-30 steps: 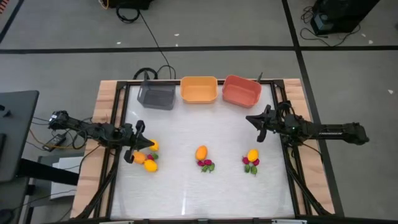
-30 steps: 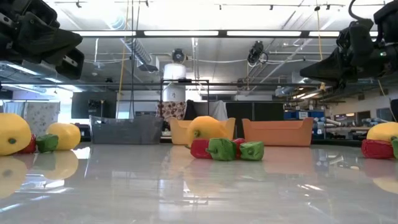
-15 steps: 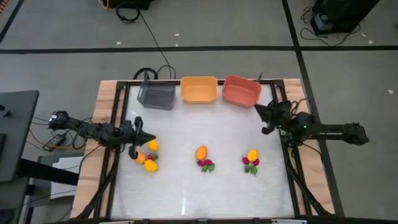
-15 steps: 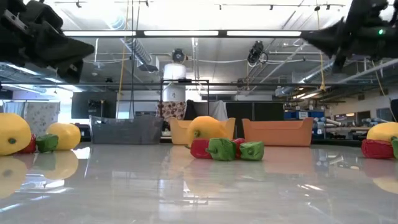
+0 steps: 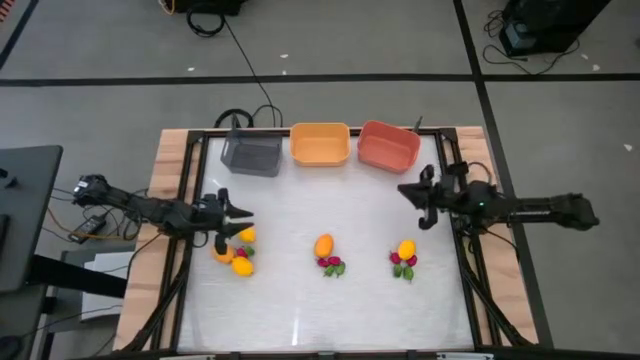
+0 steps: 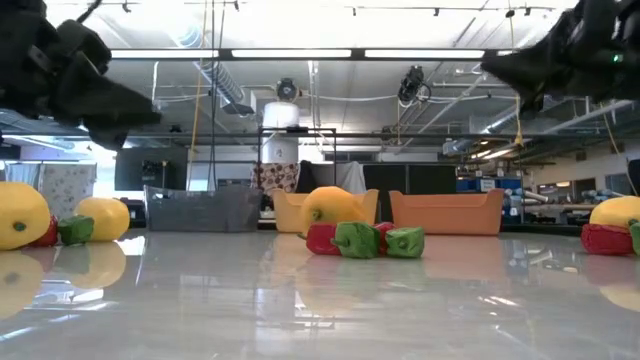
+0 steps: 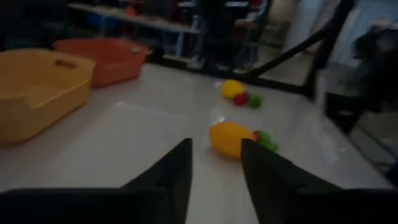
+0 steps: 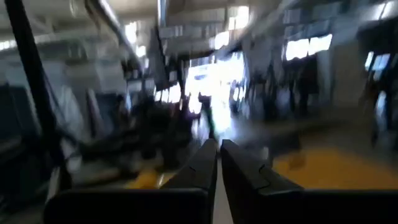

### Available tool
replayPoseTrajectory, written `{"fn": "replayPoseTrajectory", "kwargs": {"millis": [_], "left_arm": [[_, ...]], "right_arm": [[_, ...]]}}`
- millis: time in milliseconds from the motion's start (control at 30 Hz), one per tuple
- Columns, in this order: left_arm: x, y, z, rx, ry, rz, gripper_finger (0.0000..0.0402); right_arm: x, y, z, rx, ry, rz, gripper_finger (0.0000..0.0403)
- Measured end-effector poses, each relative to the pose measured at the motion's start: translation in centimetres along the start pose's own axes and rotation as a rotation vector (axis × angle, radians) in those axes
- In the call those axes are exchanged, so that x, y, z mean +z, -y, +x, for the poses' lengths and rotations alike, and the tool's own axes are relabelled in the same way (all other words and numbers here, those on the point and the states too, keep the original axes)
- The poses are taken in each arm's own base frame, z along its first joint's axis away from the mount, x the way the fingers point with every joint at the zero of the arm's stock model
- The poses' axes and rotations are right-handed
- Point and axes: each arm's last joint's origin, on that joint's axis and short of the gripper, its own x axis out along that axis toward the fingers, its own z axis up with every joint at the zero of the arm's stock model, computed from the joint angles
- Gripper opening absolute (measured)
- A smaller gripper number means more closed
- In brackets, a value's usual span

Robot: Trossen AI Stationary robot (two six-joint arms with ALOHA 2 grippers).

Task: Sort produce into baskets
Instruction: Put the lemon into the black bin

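The produce lies on the white table in three clusters. The left cluster (image 5: 240, 252) has three yellow-orange fruits with small red and green bits. The middle cluster (image 5: 327, 252) and the right cluster (image 5: 404, 256) each have one such fruit with red and green bits. Three baskets stand along the far edge: dark grey (image 5: 252, 154), orange (image 5: 320, 144), salmon-red (image 5: 388, 147). My left gripper (image 5: 240, 216) hovers open and empty just above the left cluster, pointing right. My right gripper (image 5: 404, 190) hangs shut and empty above the table, between the salmon-red basket and the right cluster.
A dark frame (image 5: 300, 132) runs around the table on wooden side rails (image 5: 165, 165). Bare white table lies between the baskets and the clusters, and along the near edge (image 5: 320, 330). Cables lie on the floor behind the table.
My left gripper has shifted a little toward the table's right and far side over the left cluster and has tipped downward. My right gripper has swung toward the far right corner and then come back toward the left. The produce has not moved.
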Motion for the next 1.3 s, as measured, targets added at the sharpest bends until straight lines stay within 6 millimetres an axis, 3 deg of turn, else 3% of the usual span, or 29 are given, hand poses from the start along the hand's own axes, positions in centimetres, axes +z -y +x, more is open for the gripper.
{"fn": "replayPoseTrajectory", "kwargs": {"millis": [200,300,433,600,767,967,1300], "left_arm": [[2.7,0.6,0.3,0.098,-0.207,0.017,0.0237],[3.8,1.0,0.5,0.125,-0.337,0.112,0.0263],[6.3,2.0,1.2,0.101,-0.341,0.222,0.0278],[7.8,2.8,1.5,0.068,-0.447,0.211,0.0279],[7.1,3.1,2.3,0.083,-0.576,0.157,0.0279],[5.5,3.1,3.6,0.146,-0.723,0.104,0.0280],[3.2,2.4,5.4,0.216,-0.929,0.121,0.0322]], "right_arm": [[-1.3,0.2,0.7,-0.038,-0.105,-0.001,0.0083],[-1.5,0.1,1.1,-0.017,-0.113,0.000,0.0122],[-1.5,0.0,1.6,-0.009,-0.092,0.067,0.0183],[-1.1,-0.3,3.1,0.015,-0.157,0.121,0.0255],[0.3,-0.8,5.9,0.001,-0.168,-0.020,0.0299],[1.5,-1.4,8.9,0.000,-0.180,-0.154,0.0308],[-1.5,-1.0,10.7,-0.026,-0.339,-0.143,0.0305]]}}
